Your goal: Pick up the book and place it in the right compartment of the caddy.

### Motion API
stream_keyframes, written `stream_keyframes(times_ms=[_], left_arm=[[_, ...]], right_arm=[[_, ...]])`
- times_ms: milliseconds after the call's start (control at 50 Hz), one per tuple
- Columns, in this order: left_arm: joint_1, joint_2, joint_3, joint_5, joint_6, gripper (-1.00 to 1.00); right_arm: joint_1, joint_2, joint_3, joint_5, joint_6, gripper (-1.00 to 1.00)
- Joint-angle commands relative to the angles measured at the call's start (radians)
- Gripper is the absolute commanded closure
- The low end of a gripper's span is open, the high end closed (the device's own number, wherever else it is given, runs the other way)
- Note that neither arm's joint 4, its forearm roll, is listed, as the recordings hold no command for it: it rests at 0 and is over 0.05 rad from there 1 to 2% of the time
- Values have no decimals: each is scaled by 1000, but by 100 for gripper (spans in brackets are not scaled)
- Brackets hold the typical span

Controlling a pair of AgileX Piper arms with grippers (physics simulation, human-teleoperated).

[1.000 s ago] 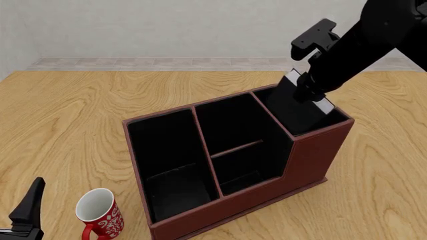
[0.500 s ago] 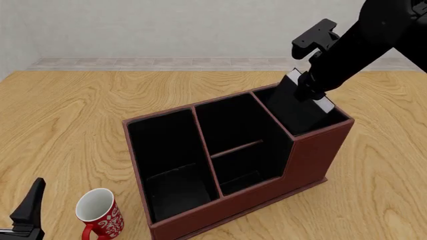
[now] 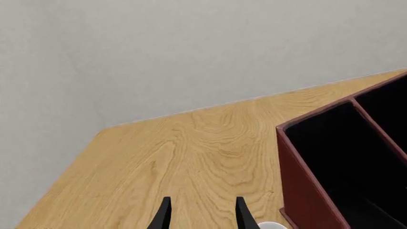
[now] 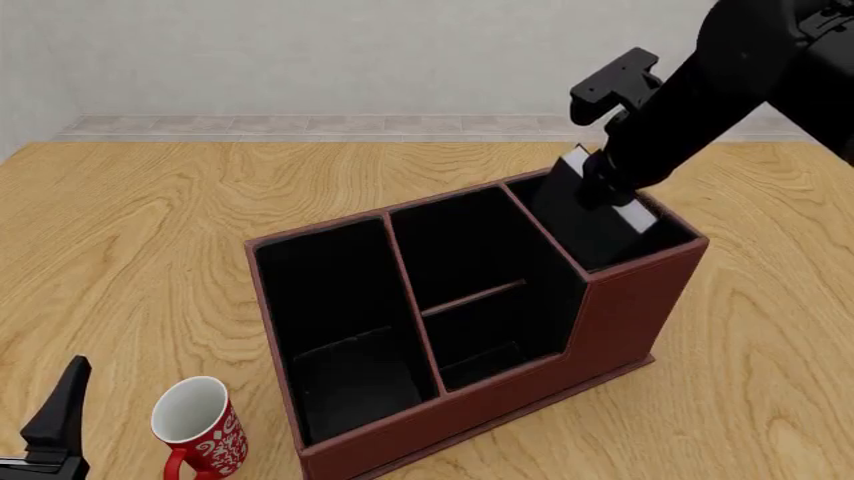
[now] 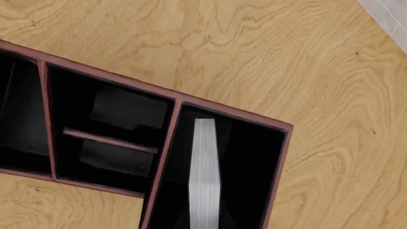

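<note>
Slightly left and a little down went the right arm since half a second ago, still at the top of the book [image 4: 594,215], which stayed standing on edge, tilted, in the right compartment [image 4: 667,222] of the caddy [image 4: 627,300]. Far left, at seven o'clock, the left gripper [image 3: 200,212] sat parked beside the mug [image 4: 198,428], its fingers [image 3: 163,215] parted with nothing between them. The right gripper [image 4: 601,185] hovered right at the book's top edge; whether it pinched or had let go could not be told from the front. Only the right wrist view looked straight down and showed the white page edges [image 5: 205,176] inside that slot, no fingers visible.
</note>
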Motion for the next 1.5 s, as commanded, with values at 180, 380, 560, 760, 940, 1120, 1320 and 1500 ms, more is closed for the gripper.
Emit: stream_keyframes(times_ms=[180,380,560,760,940,1120,1320,1500], left_arm=[[-2,0,-3,0,0,-100],[-1,0,-7,2,0,-100],[1,0,-8,5,1,-100],[-1,0,-5,4,0,-100],[-1,0,0,0,-3,-100],[0,0,1,-3,-6,-100],[-1,0,3,-3,-5,-100],[-1,0,5,-5,-7,-100]], right_arm=[[2,-18,17,-1,50,100],[10,-25,45,-13,69,100],[7,-27,52,-18,71,100],[-7,-25,44,-16,55,100],[-26,-28,41,-10,39,100],[-31,-25,35,-8,33,-100],[-32,-27,42,-14,32,-100],[-34,-26,43,-15,29,-100]])
